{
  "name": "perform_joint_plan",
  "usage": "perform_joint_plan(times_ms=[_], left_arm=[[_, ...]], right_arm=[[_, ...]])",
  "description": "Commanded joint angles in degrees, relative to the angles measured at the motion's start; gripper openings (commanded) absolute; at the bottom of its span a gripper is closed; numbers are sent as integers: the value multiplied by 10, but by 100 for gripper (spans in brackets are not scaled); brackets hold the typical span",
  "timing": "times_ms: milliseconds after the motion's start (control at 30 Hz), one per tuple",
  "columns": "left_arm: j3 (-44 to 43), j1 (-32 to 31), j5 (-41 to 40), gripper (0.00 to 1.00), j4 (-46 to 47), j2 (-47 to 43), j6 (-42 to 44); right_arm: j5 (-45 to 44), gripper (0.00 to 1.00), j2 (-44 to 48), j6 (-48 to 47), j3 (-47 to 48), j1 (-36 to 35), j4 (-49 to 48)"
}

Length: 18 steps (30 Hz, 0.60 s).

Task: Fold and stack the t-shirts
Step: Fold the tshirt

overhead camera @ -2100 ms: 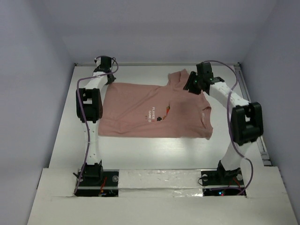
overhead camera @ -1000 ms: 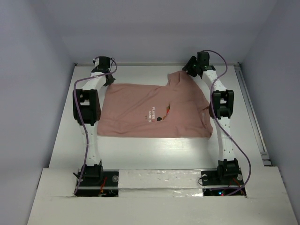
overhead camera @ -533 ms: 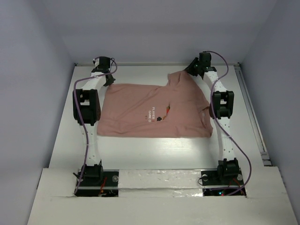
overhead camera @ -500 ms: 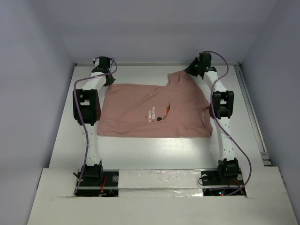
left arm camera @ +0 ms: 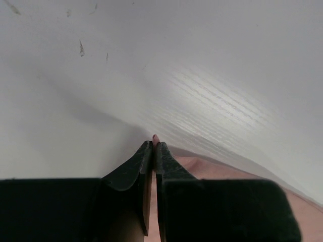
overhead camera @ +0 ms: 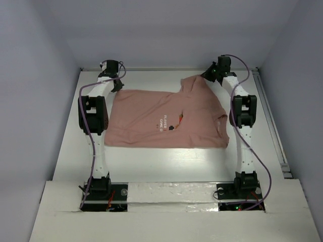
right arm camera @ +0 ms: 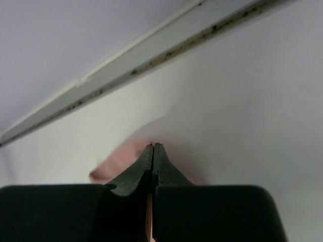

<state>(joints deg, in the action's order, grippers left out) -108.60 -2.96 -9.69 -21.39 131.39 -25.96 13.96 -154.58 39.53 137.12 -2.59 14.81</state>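
Seen from above, the left arm (overhead camera: 93,113) covers the far left corner of the t-shirt (overhead camera: 146,113), and the right arm (overhead camera: 241,108) covers its far right corner. The chest print (overhead camera: 165,122) is small but readable. At each wrist, the left gripper (left arm camera: 153,147) and right gripper (right arm camera: 153,147) hide most of the cloth. The pink patch at the right wrist is blurred.

The left arm (overhead camera: 94,113) and the right arm (overhead camera: 243,113) are being held stretched far forward from their bases, elbows raised, wrists angled inward. The left gripper (left arm camera: 153,144) is being held closed, its fingers (left arm camera: 133,174) pinching an edge of the t-shirt (overhead camera: 151,116). The right gripper (right arm camera: 153,146) is being held clamped on it likewise.
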Motion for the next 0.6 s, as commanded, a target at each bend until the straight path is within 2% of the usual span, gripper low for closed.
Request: perform_joint_plan(times_ms=[0, 67, 100, 233, 567], left_arm=[[-18, 4, -2, 0, -6, -66, 8], [-6, 4, 0, 0, -10, -84, 14], [1, 4, 0, 0, -10, -91, 17], [81, 4, -1, 0, 4, -148, 23], [265, 45, 19, 0, 67, -262, 29]], right_arm=[[32, 0, 160, -26, -94, 7, -36], [40, 0, 210, -33, -168, 12, -47], [41, 0, 259, -34, -240, 12, -57], [37, 0, 379, -43, -403, 12, -79], [18, 0, 588, -59, -668, 12, -60]])
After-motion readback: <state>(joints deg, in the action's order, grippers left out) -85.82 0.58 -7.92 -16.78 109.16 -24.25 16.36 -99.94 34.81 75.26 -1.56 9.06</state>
